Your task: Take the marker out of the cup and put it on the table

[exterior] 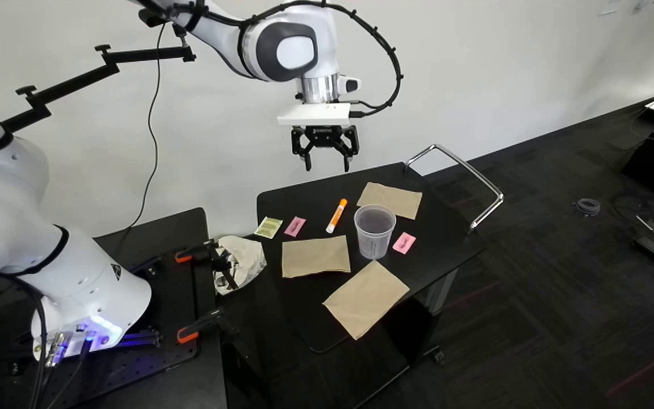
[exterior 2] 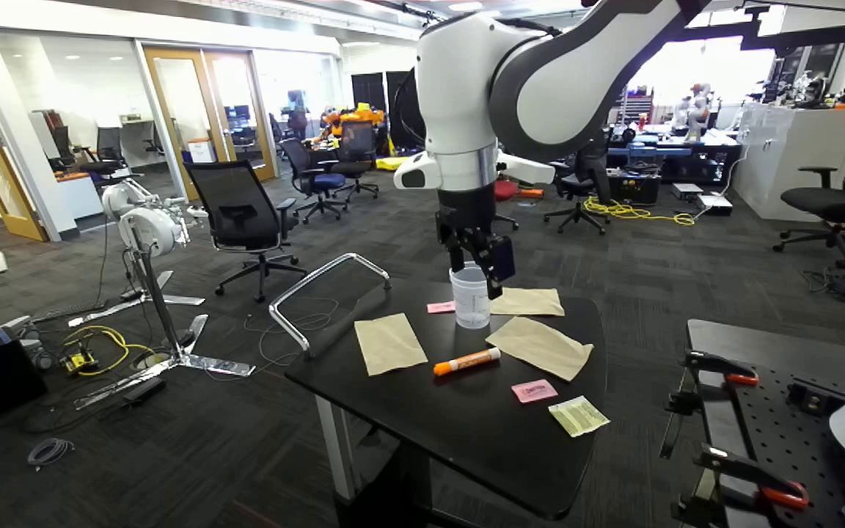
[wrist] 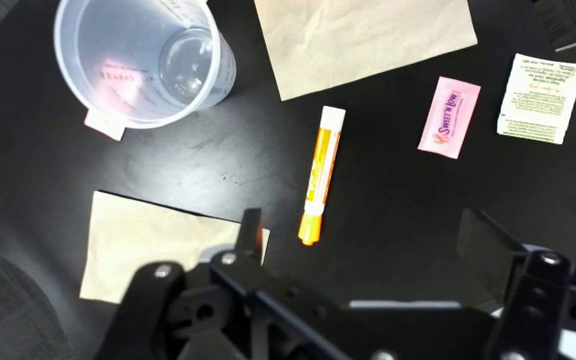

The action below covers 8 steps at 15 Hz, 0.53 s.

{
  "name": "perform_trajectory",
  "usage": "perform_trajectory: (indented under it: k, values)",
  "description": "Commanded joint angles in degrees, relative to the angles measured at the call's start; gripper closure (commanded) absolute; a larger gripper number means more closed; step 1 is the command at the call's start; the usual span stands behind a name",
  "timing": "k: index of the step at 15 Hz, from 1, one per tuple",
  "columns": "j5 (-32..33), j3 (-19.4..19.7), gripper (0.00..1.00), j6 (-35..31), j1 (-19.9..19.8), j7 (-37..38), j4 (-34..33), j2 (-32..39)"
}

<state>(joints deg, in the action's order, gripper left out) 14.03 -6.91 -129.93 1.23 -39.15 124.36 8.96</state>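
The orange and white marker (exterior: pixel 336 216) lies flat on the black table (exterior: pixel 298 203), outside the cup; it also shows in an exterior view (exterior 2: pixel 466 362) and in the wrist view (wrist: pixel 322 167). The translucent cup (exterior: pixel 374 234) stands upright on the table, a short way from the marker; it also shows in an exterior view (exterior 2: pixel 472 308) and in the wrist view (wrist: pixel 118 45). Nothing is seen inside the cup. My gripper (exterior: pixel 327 166) is open and holds nothing, above the table. In the wrist view my gripper (wrist: pixel 361 220) has its fingers wide apart, with the marker beyond them, nearer the left finger.
Tan paper pieces (exterior: pixel 317 257), pink packets (exterior: pixel 294 226) and a greenish packet (exterior: pixel 268 227) lie around the cup and marker. A metal handle (exterior: pixel 469 170) rises from a table edge. A wall stands behind the arm. A base table (exterior 2: pixel 774 345) with clamps stands beside.
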Motion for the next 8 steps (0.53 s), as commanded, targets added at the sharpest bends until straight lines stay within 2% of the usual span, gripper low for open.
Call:
perform_trajectory:
  k: [1, 8]
  values:
    - [-1.5, 0.3, 0.00, 2.0, 0.4, -2.6, 1.4, -5.1]
    - [-2.7, 0.7, 0.00, 1.9, 0.8, -5.7, 1.7, -8.7]
